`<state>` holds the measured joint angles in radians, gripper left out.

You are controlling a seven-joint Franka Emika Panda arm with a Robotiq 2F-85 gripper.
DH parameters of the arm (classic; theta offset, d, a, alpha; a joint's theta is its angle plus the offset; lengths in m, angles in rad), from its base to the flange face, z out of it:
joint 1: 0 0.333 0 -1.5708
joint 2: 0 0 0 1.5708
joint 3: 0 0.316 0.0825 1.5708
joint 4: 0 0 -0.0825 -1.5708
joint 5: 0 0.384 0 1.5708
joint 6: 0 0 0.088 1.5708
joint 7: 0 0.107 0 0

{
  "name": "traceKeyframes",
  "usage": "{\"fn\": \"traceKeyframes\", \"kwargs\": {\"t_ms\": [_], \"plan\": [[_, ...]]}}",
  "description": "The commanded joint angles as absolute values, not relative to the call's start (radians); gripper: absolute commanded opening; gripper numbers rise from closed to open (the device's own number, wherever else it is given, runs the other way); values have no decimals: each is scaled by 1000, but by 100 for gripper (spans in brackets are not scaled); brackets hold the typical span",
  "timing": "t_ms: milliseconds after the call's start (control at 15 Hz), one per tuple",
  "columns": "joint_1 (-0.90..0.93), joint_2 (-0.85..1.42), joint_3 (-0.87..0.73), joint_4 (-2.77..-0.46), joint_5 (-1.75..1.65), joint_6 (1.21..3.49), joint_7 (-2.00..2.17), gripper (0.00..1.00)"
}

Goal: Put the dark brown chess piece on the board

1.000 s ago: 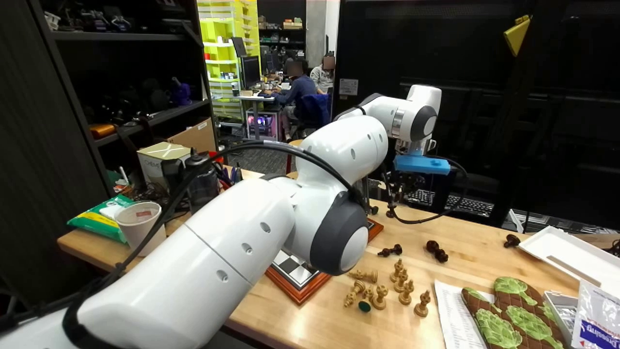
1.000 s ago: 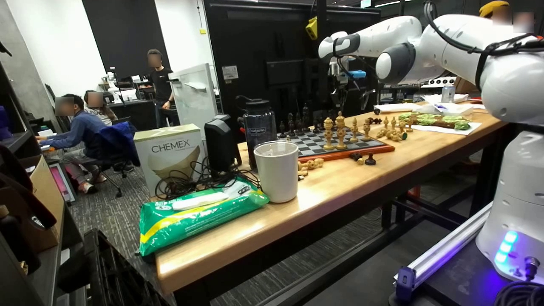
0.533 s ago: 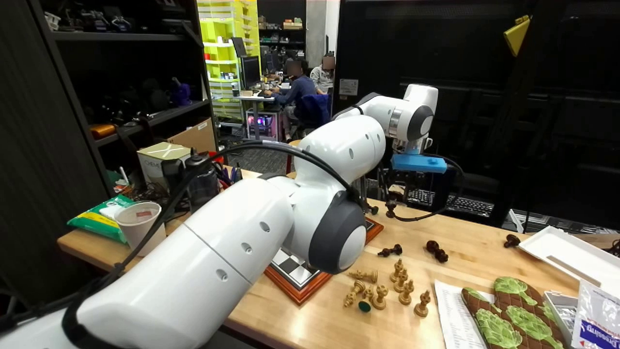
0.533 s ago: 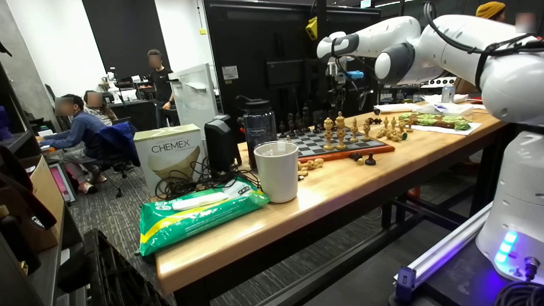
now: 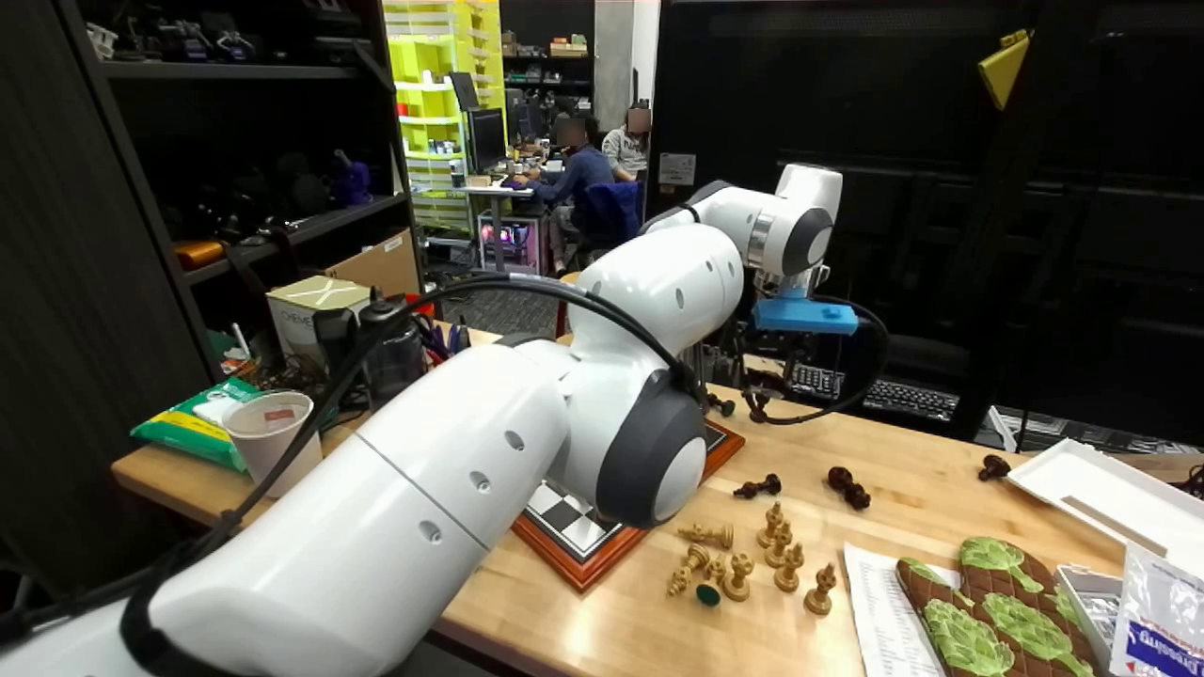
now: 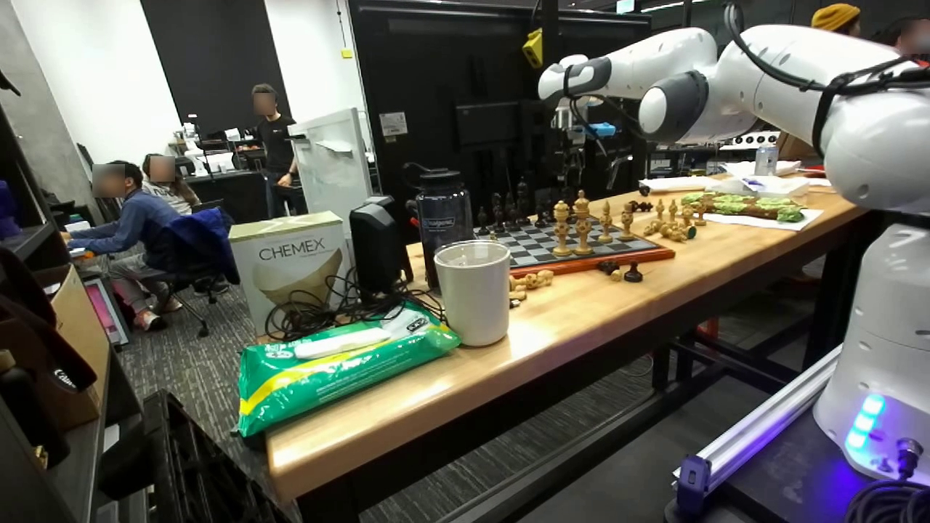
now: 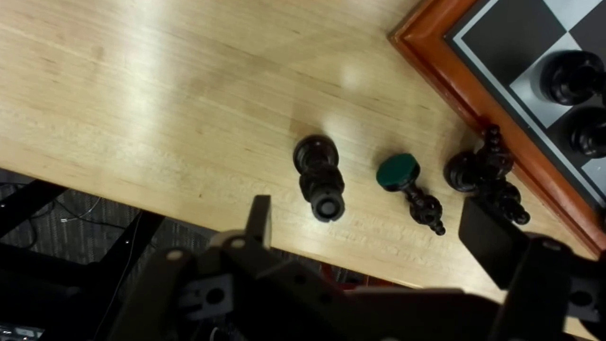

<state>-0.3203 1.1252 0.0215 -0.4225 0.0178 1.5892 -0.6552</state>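
Several dark brown chess pieces show in the wrist view; which one the task means I cannot tell. A dark brown rook-like piece (image 7: 319,177) stands upright on the table, in front of the gap between my fingertips. Right of it a dark piece with a green base (image 7: 398,171) lies on its side. Two more dark pieces (image 7: 487,170) lie against the board's reddish-brown frame (image 7: 454,80), partly behind my right finger. My gripper (image 7: 368,222) is open above the table, holding nothing. In both exterior views the board (image 5: 602,564) (image 6: 617,263) is partly covered.
Light pieces (image 5: 738,575) and dark ones (image 5: 848,487) lie or stand beside the board. Tall light pieces (image 6: 581,218) stand on it. A dark bottle (image 6: 443,211) and white cup (image 6: 476,290) stand close by. The table edge (image 7: 180,218) passes just under the gripper.
The arm and gripper have shifted a little to the left in both exterior views, and the jaws have opened. The pieces on the board and the board itself stay put.
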Motion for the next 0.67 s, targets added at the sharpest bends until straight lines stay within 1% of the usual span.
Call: {"fn": "traceKeyframes", "kwargs": {"t_ms": [0,133,200,267,333,467,533,600], "plan": [[-332,1119,34,-442,31,1602,-679,100],[-336,1123,36,-446,31,1606,-682,100],[-334,1188,33,-332,32,1555,-683,100],[-335,1192,33,-330,31,1551,-684,100],[-338,1132,35,-443,29,1600,-687,100],[-338,1135,35,-446,28,1603,-690,100],[-338,1136,34,-448,27,1604,-693,75],[-334,1202,31,-330,28,1551,-695,74]]}}
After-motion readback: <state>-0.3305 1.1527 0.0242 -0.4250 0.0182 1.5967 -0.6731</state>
